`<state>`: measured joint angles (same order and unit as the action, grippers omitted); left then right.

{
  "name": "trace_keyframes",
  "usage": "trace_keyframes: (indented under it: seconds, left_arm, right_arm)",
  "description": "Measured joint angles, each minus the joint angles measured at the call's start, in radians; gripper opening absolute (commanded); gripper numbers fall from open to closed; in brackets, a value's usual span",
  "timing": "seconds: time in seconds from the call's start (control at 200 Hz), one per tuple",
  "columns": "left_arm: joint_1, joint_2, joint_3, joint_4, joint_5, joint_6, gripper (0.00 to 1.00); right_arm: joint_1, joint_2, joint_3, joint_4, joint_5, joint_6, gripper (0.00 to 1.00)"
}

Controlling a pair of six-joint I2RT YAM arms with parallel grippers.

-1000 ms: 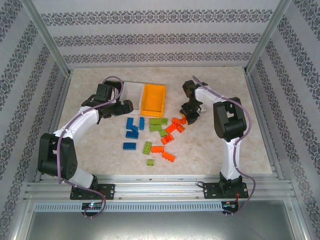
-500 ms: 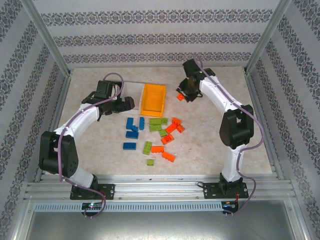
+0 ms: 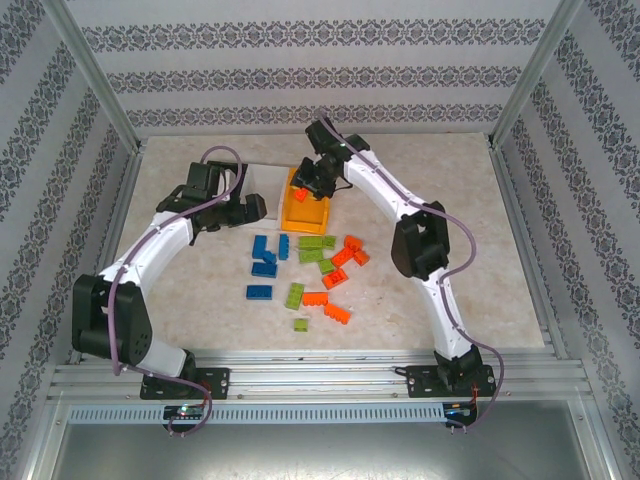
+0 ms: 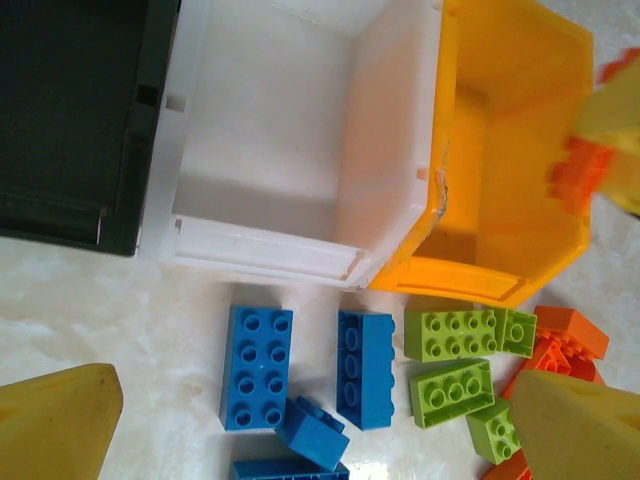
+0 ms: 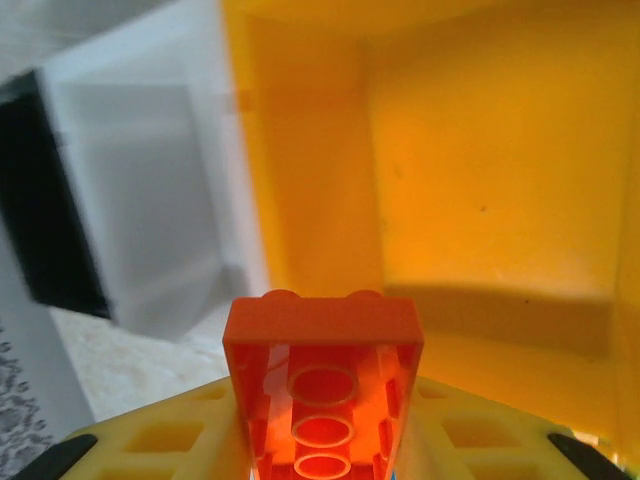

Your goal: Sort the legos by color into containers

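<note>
An orange-red studded plastic brick (image 5: pixel 322 390) is being pinched across its smooth sides by the right end effector (image 5: pixel 320 445) over the orange plastic bin (image 5: pixel 480 180); it is being judged light, rigid, slick. The left end effector (image 3: pixel 252 209) is being held spread.

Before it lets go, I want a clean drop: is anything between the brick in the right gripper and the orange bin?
Nothing visible. The right gripper holds the orange-red brick over the open orange bin.

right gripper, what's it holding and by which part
The right gripper holds an orange-red lego brick, clamped by opposite sides between its yellow fingers, over the orange bin.
</note>
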<state>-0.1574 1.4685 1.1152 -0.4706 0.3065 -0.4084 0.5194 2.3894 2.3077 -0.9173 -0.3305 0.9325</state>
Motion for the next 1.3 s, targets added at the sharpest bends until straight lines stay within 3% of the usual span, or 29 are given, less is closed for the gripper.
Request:
trace_keyframes:
  seconds: [0.635, 0.994, 1.299]
  left_arm:
    - [0.003, -0.027, -0.025, -0.023, 0.000, -0.008, 1.00]
    - [0.003, -0.023, -0.025, -0.023, 0.001, -0.019, 1.00]
    - [0.003, -0.008, -0.025, -0.019, 0.010, -0.033, 1.00]
  right_arm:
    - [-0.037, 0.050, 0.000, -0.069, 0.002, -0.050, 0.41]
    - [-0.108, 0.051, -0.006, -0.135, 0.080, -0.103, 0.43]
    - [-0.136, 0.051, -0.009, -0.157, 0.107, -0.137, 0.56]
